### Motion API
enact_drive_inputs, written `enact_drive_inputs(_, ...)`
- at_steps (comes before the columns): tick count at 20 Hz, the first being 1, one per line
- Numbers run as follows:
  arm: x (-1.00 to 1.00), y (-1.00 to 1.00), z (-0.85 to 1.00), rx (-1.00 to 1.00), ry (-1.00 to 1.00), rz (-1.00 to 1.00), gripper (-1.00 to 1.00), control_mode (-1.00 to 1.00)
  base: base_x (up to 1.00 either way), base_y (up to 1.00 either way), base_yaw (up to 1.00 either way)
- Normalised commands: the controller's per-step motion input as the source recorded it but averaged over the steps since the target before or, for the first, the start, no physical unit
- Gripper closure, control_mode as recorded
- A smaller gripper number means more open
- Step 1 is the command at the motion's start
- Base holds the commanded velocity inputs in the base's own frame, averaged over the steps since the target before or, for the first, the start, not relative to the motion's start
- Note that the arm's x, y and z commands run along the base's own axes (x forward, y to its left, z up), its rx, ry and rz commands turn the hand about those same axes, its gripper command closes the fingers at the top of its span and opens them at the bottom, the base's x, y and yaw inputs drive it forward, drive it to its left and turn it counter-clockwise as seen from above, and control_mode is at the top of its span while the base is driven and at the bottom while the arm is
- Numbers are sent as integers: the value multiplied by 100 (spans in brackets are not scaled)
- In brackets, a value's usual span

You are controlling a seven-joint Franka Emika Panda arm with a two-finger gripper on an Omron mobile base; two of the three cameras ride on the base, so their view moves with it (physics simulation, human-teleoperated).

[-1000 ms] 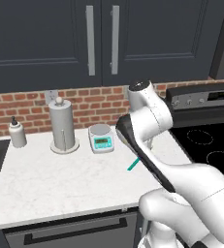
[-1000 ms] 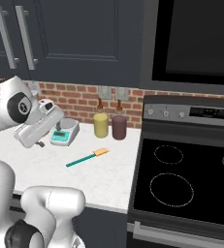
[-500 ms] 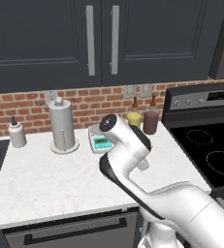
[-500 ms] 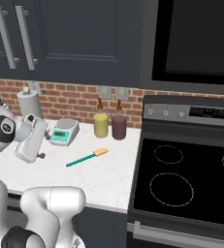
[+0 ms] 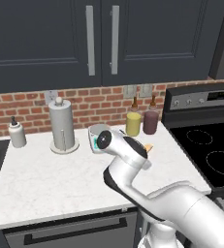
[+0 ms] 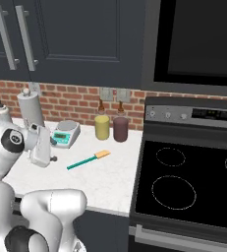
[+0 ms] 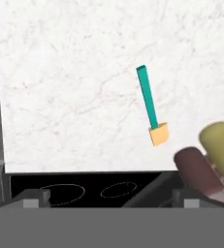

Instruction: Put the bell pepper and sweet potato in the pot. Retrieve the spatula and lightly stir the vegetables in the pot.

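A white robot arm bends low over the white marble bench point(image 6: 110, 182) in a rendered kitchen, its hand point(image 6: 41, 150) hanging above the near left part of the bench in the right base view, jaws spread to their widest and holding nothing. In the hand view the 2 dark fingertips point(image 7: 33, 197) stand well apart at the bottom of the picture, above the stove's edge.

Just beyond the hand, the spatula point(image 6: 88, 160) lies flat on the bench, its teal handle running toward the robot and its tan-yellow head pointing toward the back wall; in the hand view the spatula point(image 7: 151, 106) lies on bare marble, apart from the fingertips. In the left base view only its tan head point(image 5: 148, 147) peeks out behind the arm.

Farther back, a small kitchen scale point(image 6: 66, 133) with a teal display sits near the wall, left of the spatula. A yellow canister point(image 6: 102, 127) and a maroon canister point(image 6: 120, 129) stand side by side against the brick backsplash point(image 6: 75, 101), near the stove. A paper-towel holder point(image 5: 62, 125) and a small soap dispenser point(image 5: 17, 134) stand at the left of the bench in the left base view.

To the right, the black glass stove point(image 6: 193, 187) shows round burner rings, with dark cabinets point(image 5: 99, 38) above.
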Motion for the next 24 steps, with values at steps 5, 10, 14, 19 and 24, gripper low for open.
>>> enact_drive_inputs(5, 40, 22, -26, -6, 28, 0, -100, -100, 0, 0, 0)
enact_drive_inputs(10, 23, 11, -16, -3, 24, 0, -100, -100, 0, 0, 0)
enact_drive_inputs(14, 0, 0, -31, -7, 5, 0, -100, -100, 0, 0, 0)
enact_drive_inputs(19, -4, -1, -47, -11, 0, 0, -100, -100, 0, 0, 0)
enact_drive_inputs(24, 4, -19, -34, -3, 0, 0, -100, -100, 0, 0, 0)
